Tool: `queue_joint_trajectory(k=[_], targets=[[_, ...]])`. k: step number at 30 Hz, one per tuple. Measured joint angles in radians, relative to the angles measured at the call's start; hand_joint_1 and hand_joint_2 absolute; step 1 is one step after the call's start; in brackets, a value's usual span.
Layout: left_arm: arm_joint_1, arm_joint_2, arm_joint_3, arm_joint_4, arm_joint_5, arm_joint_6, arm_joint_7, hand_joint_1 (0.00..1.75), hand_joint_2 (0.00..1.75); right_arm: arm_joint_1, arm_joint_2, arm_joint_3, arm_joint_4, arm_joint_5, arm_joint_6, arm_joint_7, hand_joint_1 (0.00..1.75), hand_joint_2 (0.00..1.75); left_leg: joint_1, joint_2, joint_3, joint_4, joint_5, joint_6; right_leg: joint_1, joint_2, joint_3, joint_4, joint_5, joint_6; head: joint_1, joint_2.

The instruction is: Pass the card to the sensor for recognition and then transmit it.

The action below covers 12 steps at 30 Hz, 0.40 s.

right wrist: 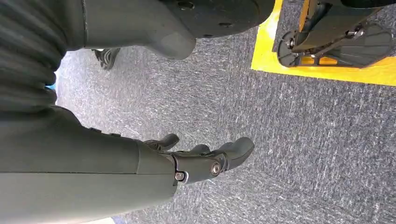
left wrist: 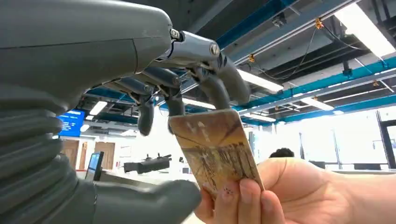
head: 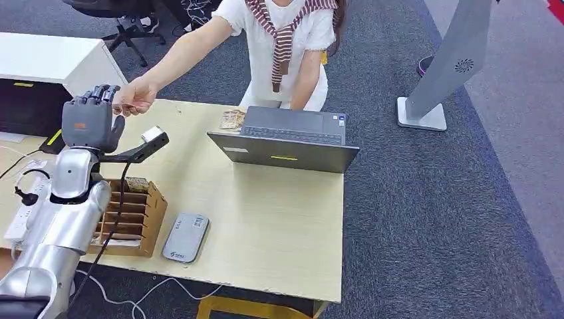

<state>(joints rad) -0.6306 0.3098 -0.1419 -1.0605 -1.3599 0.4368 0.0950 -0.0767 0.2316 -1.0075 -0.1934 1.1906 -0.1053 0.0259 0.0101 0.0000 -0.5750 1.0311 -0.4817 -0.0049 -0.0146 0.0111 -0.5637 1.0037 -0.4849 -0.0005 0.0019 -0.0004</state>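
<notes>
Several things share the table point(head: 279, 246) with us: a dark open laptop point(head: 286, 141) at its far edge, a small patterned packet point(head: 233, 119) just beside the laptop's corner, a grey card reader point(head: 185, 236) near the front edge, and a cardboard slotted box point(head: 130, 216) just beside the reader. Cables and a white power strip point(head: 23, 212) lie next to the box, on the side away from the reader. A tall grey stand point(head: 442, 73) rises from the carpet well apart from the laptop. Across the table from us, behind the laptop, a person stands and stretches one arm toward our raised left arm; the person's hand point(head: 135, 98) touches our left robot hand point(head: 93, 119), which partly hides it in the head view.

From the left wrist we see the card point(left wrist: 215, 150) upright between the two hands. It is brownish-tan with a faded, sketch-like picture and a few pale marks near its upper edge. Our left robot hand point(left wrist: 187, 88) has fingertips point(left wrist: 219, 95) resting on the card's upper edge, while the thumb sits apart from it, so we are not gripping it. The person's fingers point(left wrist: 243, 198) pinch the opposite end.

Our right robot hand point(right wrist: 201, 161) hangs over the carpet point(right wrist: 303, 140), fingers loosely apart and grasping nothing.
</notes>
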Motion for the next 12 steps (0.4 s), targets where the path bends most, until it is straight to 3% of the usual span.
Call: queue_joint_trajectory(k=[7, 10, 12], targets=[[0.001, 0.0, 0.0, 0.0, 0.028, 0.019, -0.002, 0.0, 1.75, 0.0, 0.0, 0.0, 0.0, -0.003, 0.0, 0.0, 0.0, 1.75, 0.0, 0.0, 0.0, 0.0, 0.0, 0.0, 0.0, 0.0, 0.0, 0.0, 0.0, 0.0, 0.0, 0.0], [0.025, 0.0, 0.0, -0.015, 0.087, 0.044, -0.032, 0.0, 1.75, 0.0, 0.0, 0.0, 0.0, -0.014, -0.002, 0.0, 0.0, 1.75, 0.0, 0.0, 0.0, 0.0, 0.0, 0.0, 0.0, 0.0, 0.001, 0.0, 0.0, 0.0, 0.0, 0.0], [0.09, 0.006, 0.003, -0.085, 0.164, 0.092, -0.077, 0.0, 1.75, 0.001, 0.0, 0.0, 0.0, -0.019, -0.004, 0.0, 0.0, 1.75, 0.0, 0.001, 0.0, 0.0, 0.0, 0.0, 0.0, 0.002, 0.001, 0.0, 0.0, 0.0, 0.0, 0.0]])
